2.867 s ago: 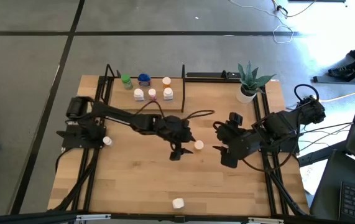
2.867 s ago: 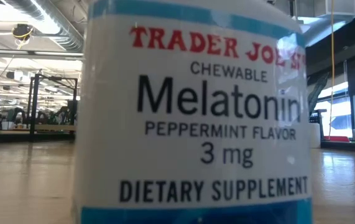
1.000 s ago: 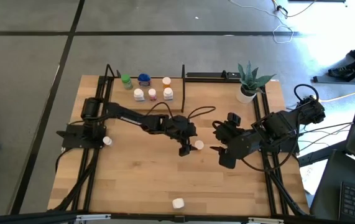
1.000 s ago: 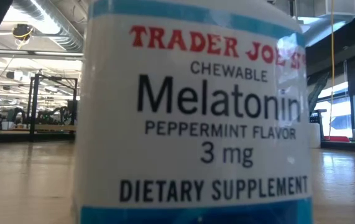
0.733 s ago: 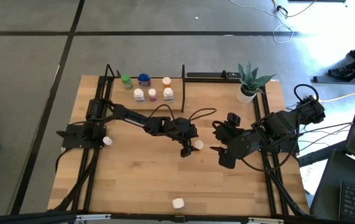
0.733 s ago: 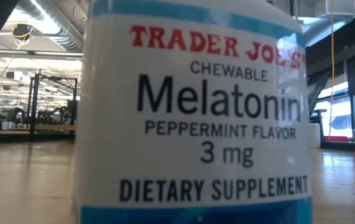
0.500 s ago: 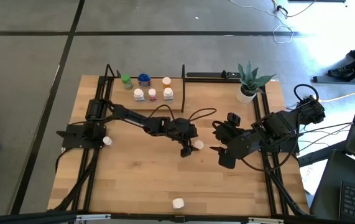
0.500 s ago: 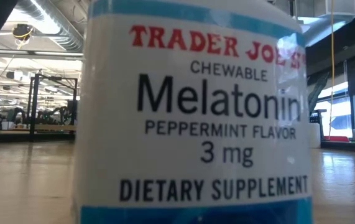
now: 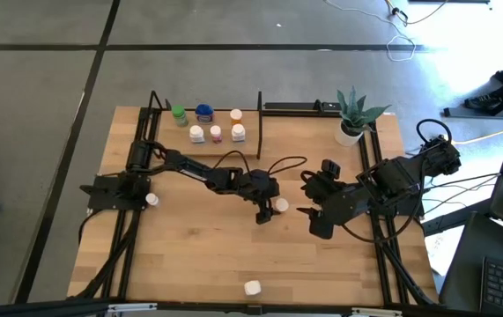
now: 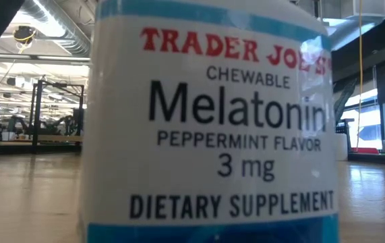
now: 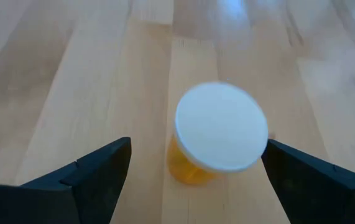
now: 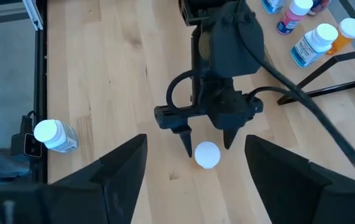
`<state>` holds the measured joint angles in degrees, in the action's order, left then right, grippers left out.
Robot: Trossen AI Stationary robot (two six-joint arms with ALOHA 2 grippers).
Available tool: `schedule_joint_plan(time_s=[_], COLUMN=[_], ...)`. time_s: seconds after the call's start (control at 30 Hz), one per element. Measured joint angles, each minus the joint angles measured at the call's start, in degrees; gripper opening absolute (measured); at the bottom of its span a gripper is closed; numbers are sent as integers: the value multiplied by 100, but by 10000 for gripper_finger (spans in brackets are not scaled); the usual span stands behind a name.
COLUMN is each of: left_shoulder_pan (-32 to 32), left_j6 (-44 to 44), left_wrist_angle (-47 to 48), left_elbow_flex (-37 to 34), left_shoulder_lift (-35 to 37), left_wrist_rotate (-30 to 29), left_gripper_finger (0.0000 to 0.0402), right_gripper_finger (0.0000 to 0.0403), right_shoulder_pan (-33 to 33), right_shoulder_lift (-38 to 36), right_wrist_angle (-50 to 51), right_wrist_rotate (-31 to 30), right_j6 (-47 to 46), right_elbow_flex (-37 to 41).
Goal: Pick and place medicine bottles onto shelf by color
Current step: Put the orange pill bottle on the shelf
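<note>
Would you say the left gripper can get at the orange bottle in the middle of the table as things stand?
Probably yes: the left gripper is open, its fingers either side of the orange bottle, with nothing between them.

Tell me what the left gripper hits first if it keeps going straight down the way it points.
Probably the white-capped orange bottle, standing between the open fingers of the left gripper; past it, only the table. How near it is, the pictures do not show.

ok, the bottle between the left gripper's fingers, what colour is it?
Orange bottle with a white cap; the left wrist view shows it best.
</note>
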<state>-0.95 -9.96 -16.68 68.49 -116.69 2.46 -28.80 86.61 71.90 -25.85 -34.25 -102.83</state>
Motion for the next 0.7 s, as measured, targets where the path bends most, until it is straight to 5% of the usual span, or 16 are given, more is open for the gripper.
schedule_joint_plan(time_s=[0.7], left_shoulder_pan=[-334], left_j6=[-211], left_wrist_angle=[-301], left_elbow_flex=[-7], left_shoulder_lift=[-72], left_wrist_rotate=[-922], left_gripper_finger=[355], right_gripper_finger=[272], right_shoulder_pan=[2], right_shoulder_lift=[0], right_wrist_angle=[-155], right_wrist_rotate=[0], right_j6=[-1], right_elbow_flex=[0])
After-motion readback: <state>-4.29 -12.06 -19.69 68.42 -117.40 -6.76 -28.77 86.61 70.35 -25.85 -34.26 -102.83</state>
